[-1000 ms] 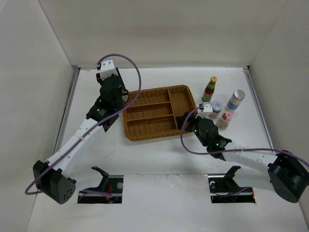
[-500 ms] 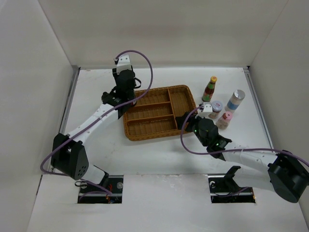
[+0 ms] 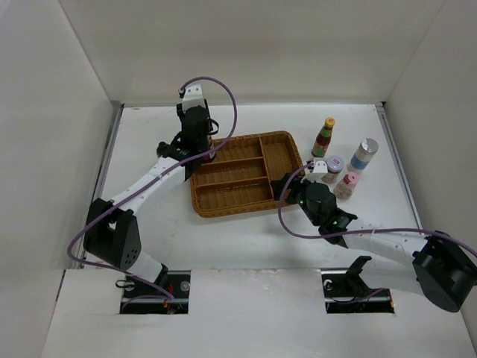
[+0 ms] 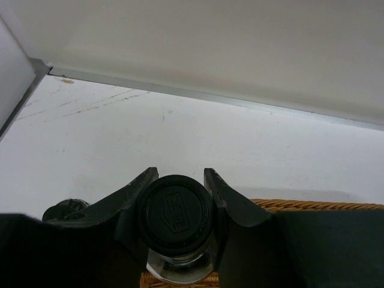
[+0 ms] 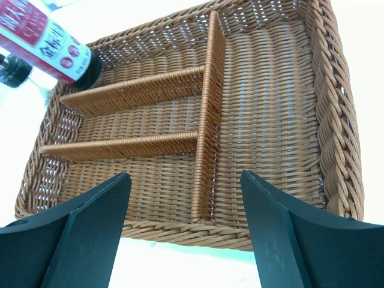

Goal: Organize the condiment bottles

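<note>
My left gripper (image 4: 179, 175) is shut on the black cap of a clear bottle (image 4: 176, 214). It hangs over the far left corner of the brown wicker tray (image 3: 237, 209). In the right wrist view the same bottle (image 5: 45, 38) shows its red label, tilted above that corner of the tray (image 5: 342, 150). My right gripper (image 5: 186, 183) stands open and empty at the tray's near right edge, also seen from above (image 3: 295, 191). Right of the tray stand a yellow-capped red sauce bottle (image 3: 323, 138), a blue-banded white bottle (image 3: 364, 155), a grey-lidded jar (image 3: 333, 165) and a pink-lidded jar (image 3: 347, 184).
The tray has one long compartment on the right and three narrower ones on the left, all without bottles. White walls close in the table on three sides. The right arm's body lies along the table in front of the jars.
The left arm has swung from left of the tray toward the tray's far left corner, carrying the bottle. The right arm has stayed still.
</note>
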{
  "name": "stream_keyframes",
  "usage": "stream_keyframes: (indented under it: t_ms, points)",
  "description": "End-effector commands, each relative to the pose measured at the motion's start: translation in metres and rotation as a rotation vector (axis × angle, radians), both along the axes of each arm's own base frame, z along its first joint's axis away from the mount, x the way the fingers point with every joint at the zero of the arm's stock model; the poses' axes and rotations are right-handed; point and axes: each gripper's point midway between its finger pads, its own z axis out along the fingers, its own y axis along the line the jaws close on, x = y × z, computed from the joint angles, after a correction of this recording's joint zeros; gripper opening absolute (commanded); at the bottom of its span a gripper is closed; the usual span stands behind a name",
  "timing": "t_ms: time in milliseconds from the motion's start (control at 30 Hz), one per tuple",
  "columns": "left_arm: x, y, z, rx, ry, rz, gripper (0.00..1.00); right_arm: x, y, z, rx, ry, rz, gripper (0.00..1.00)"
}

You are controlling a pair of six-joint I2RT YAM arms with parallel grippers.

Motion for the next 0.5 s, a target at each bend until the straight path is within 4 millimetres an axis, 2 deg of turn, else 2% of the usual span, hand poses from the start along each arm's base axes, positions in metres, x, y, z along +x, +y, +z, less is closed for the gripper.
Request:
stream_keyframes:
  t_ms: [0,100,233,333,467]
  points:
    - [0.012,-0.004,0.045,-0.099,-0.16,-0.007,0.09,0.009,0.008,0.029,0.071,-0.064,0.003,0.8]
    - [0.014,-0.004,0.011,-0.098,-0.104,-0.002,0.11,0.008,0.008,0.03,0.069,-0.066,0.004,0.8]
    - [0.011,-0.004,-0.019,-0.111,-0.064,-0.009,0.19,0.009,0.008,0.028,0.067,-0.059,0.003,0.8]
    - [0.004,-0.003,-0.034,-0.121,-0.05,-0.016,0.32,0.009,0.009,0.027,0.062,-0.061,0.006,0.81]
    - [-0.008,0.0,-0.032,-0.131,-0.054,-0.021,0.6,0.009,0.008,0.027,0.066,-0.058,0.003,0.82]
